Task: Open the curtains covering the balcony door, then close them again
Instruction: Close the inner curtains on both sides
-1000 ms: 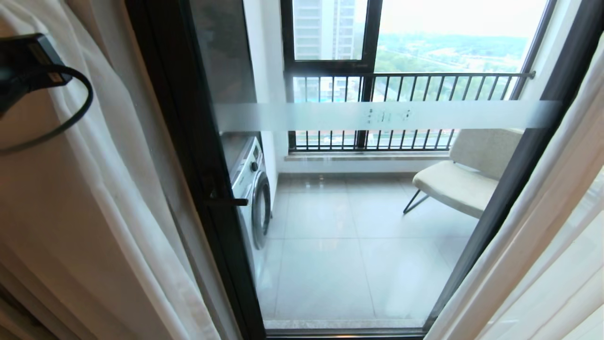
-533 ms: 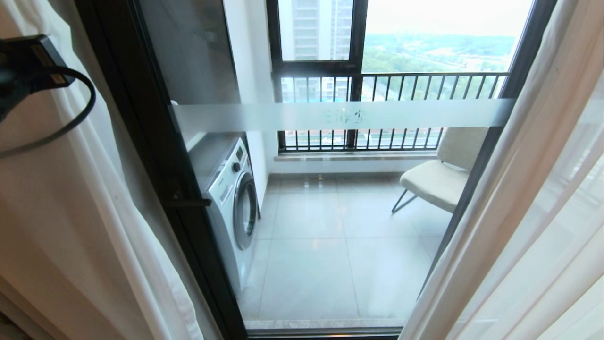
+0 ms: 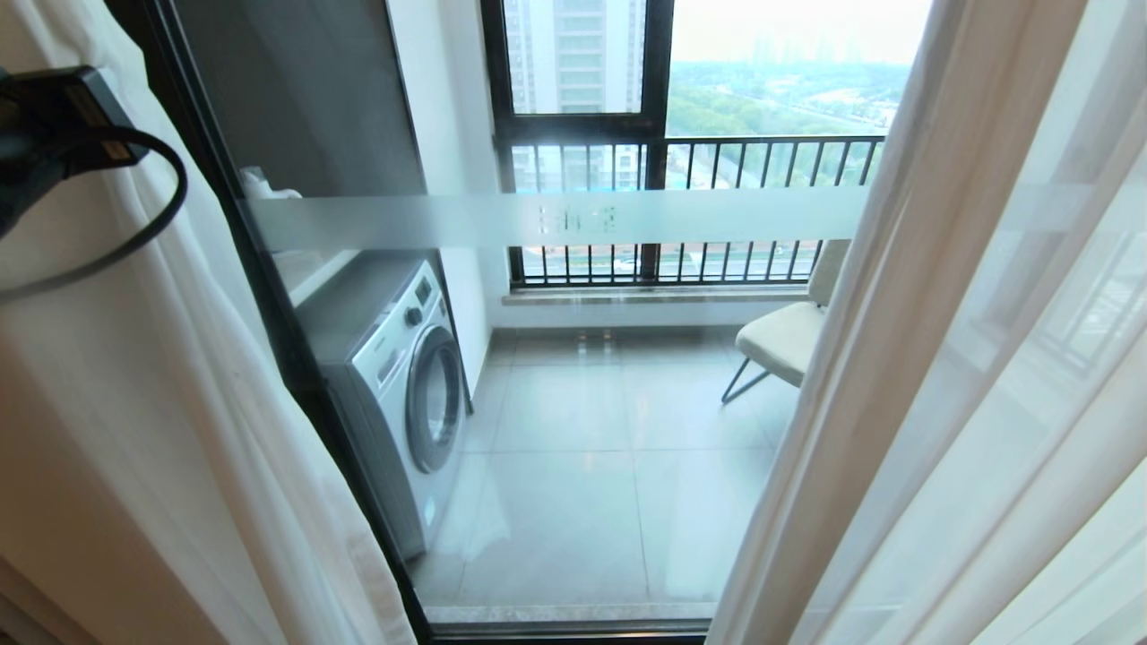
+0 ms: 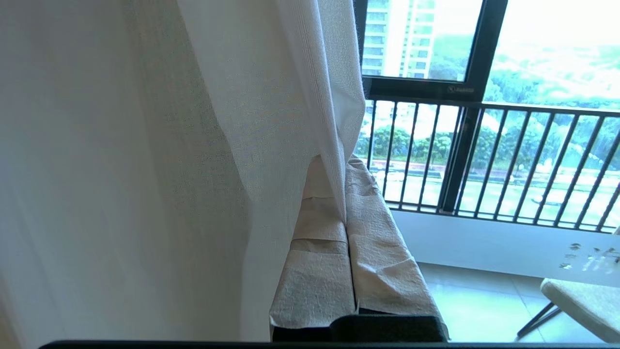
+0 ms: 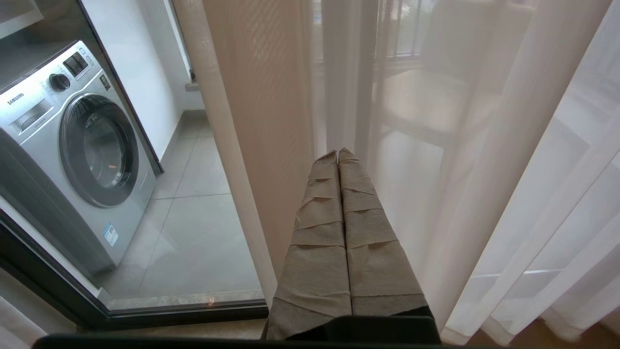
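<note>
Curtains parted at this moment: sheer white voile folds (image 3: 941, 376) hanging at the right edge of the tall glass balcony door with thick black frame (image 3: 296, 358), and a second white panel with thicker beige fabric behind it (image 3: 134, 403) bunched at the left edge. Frosted horizontal band (image 3: 556, 219) across the glass, and beyond it a silver front-loading washing machine (image 3: 394, 376), a pale cushioned chair (image 3: 780, 340) and a black railing (image 3: 699, 161).

Left gripper (image 4: 345, 167), paper-wrapped fingers pressed together, tips pinching the hem of the left-hand sheer. Only the black wrist housing and looped cable (image 3: 63, 134) visible in the head view, at the left curtain's upper part. Right gripper (image 5: 338, 154) likewise closed, but with nothing in it, low in front of the right-hand voile, just beside its inner edge.

Probable step: closing under way, not yet finished. To do it well: hook or push the leading hem rather than the loose middle, take both layers together, sweep level across the glass toward the middle, slowly, so pleats slide along the rail instead of stretching. Risk: voile slipping off smooth closed fingers, or cable snagging in folds.
</note>
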`<state>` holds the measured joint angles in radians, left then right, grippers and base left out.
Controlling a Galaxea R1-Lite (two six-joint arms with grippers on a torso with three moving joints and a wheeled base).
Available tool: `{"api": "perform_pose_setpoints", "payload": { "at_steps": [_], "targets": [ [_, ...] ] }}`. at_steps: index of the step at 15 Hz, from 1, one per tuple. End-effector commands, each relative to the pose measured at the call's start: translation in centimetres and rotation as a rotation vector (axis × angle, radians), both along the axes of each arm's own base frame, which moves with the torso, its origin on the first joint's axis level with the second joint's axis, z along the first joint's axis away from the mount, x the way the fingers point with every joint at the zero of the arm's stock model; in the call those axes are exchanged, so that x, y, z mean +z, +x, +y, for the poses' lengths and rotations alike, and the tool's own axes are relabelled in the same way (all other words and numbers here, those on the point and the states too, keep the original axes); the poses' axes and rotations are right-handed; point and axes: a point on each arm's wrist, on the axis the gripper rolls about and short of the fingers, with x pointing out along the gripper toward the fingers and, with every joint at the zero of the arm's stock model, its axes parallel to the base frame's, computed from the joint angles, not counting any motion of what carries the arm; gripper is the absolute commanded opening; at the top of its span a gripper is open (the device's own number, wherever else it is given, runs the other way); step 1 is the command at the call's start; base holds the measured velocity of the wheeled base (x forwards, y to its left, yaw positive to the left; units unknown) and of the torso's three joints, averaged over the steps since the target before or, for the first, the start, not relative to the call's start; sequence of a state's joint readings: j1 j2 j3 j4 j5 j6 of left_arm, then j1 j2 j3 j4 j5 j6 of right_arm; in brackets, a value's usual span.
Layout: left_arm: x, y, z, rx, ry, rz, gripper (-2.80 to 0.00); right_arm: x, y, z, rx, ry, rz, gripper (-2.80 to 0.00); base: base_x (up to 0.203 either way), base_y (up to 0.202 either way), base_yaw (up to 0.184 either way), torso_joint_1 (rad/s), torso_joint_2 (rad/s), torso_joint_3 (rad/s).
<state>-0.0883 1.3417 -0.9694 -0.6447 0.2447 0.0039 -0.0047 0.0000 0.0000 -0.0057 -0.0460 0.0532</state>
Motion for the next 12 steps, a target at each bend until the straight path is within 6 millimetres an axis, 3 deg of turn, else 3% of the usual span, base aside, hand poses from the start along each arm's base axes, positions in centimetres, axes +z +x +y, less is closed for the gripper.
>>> {"api": "perform_pose_setpoints", "payload": {
  "at_steps": [1, 12],
  "targets": [
    [0.11, -0.15, -0.21, -0.009, -0.001, -0.007, -2.8, 0.01, 0.01, 0.0, 0.0, 0.0, 0.001, -2.8, 0.0, -0.192, 0.002, -0.005, 0.01, 0.002],
    [-0.05, -1.08, -0.92, -0.046, -0.001, -0.008, -2.8, 0.01, 0.01, 0.0, 0.0, 0.0, 0.001, -2.8, 0.0, -0.191, 0.003, 0.003, 0.0, 0.002]
  ]
}}
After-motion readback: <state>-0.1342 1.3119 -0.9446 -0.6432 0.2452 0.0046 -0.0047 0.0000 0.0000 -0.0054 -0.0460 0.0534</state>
